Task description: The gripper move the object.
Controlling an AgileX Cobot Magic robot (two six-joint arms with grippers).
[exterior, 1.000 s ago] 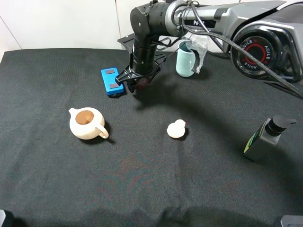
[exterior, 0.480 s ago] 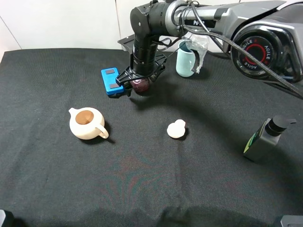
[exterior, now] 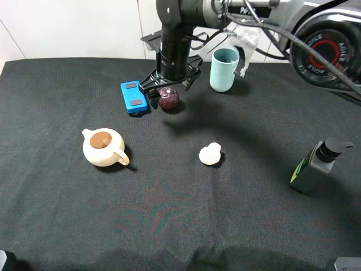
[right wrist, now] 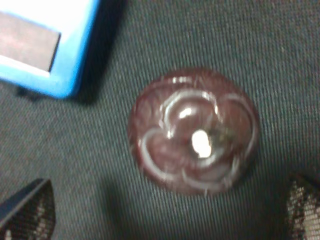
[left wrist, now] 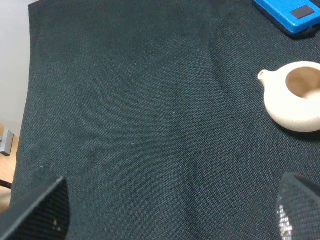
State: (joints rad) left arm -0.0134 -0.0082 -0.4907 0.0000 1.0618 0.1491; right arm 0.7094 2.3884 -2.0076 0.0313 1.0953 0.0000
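Note:
The object, a small glossy dark maroon ball (exterior: 168,98) with a whitish spot, lies on the black cloth just right of a blue box (exterior: 133,97). My right gripper (exterior: 167,83) hangs directly above the ball with its black fingers splayed open, not touching it. In the right wrist view the ball (right wrist: 194,131) fills the middle, with the open gripper (right wrist: 165,207) showing only as fingertips (right wrist: 27,210) in the corners. My left gripper (left wrist: 170,212) is open and empty over bare cloth, away from the ball.
A cream teapot (exterior: 103,147) sits front left and also shows in the left wrist view (left wrist: 295,97). A white lumpy figurine (exterior: 210,153) lies mid-table. A teal cup (exterior: 224,69) stands behind the ball's right. A dark pump bottle (exterior: 316,165) stands at the right.
My right gripper opened, let go of the ball and rose. The ball now rests on the cloth beside the blue box.

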